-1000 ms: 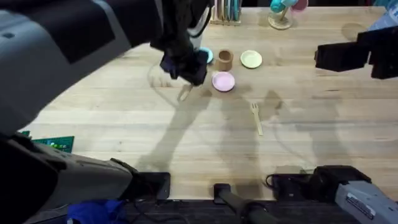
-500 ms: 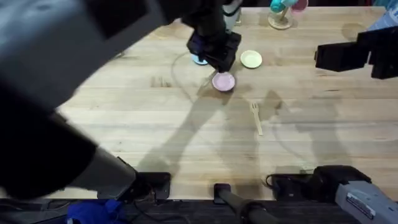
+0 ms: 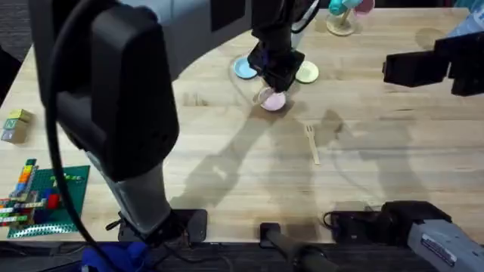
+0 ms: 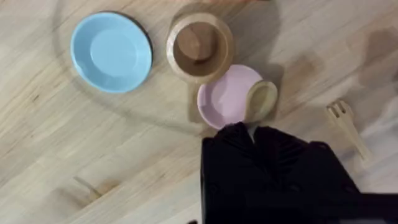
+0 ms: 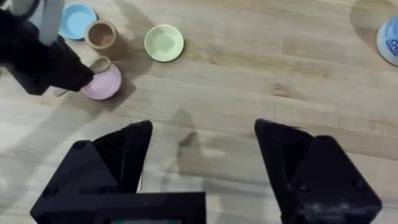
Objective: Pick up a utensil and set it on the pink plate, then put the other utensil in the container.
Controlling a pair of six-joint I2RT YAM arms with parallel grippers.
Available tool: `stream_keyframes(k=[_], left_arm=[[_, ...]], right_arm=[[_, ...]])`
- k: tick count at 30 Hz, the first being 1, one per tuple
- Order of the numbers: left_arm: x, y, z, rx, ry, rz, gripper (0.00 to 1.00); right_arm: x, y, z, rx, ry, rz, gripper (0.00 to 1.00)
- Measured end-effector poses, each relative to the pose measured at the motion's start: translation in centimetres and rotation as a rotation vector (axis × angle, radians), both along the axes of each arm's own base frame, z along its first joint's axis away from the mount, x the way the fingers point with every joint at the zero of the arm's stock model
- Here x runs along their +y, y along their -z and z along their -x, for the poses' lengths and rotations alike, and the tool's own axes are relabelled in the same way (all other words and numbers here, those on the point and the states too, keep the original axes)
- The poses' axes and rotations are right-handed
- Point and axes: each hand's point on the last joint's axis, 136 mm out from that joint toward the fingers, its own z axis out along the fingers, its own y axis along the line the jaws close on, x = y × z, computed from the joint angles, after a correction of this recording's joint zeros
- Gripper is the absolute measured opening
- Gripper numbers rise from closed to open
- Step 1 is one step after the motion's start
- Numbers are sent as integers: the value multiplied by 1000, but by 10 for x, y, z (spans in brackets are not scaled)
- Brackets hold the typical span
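The spoon [image 4: 262, 99] has its bowl over the pink plate's [image 4: 227, 96] edge, its handle clenched in the left hand [image 4: 250, 132] above. So the first step is nearly done: I judge the next move is to let go and lift clear without dragging the spoon off. The fork [image 3: 311, 142] lies on the bench [image 3: 189, 143], well apart from the cup [image 4: 199, 47]. The right hand [image 5: 202, 152] hangs released, off to the side.

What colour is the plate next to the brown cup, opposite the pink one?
Light blue plate, clearest in the left wrist view.
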Motion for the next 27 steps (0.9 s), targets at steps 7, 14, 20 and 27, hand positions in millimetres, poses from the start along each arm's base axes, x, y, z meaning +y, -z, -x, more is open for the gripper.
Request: stream_keyframes(k=[7,14,20,27], left_arm=[[-7,17,-9,-3,9,0,73],[-10,35,-13,11,16,-12,78],[-11,38,-15,5,21,-9,80],[-11,47,-15,20,24,-21,118]], right_arm=[[0,0,0,0,0,0,998],[0,0,0,0,0,0,998],[0,0,0,0,0,0,998],[0,0,0,0,0,0,998]])
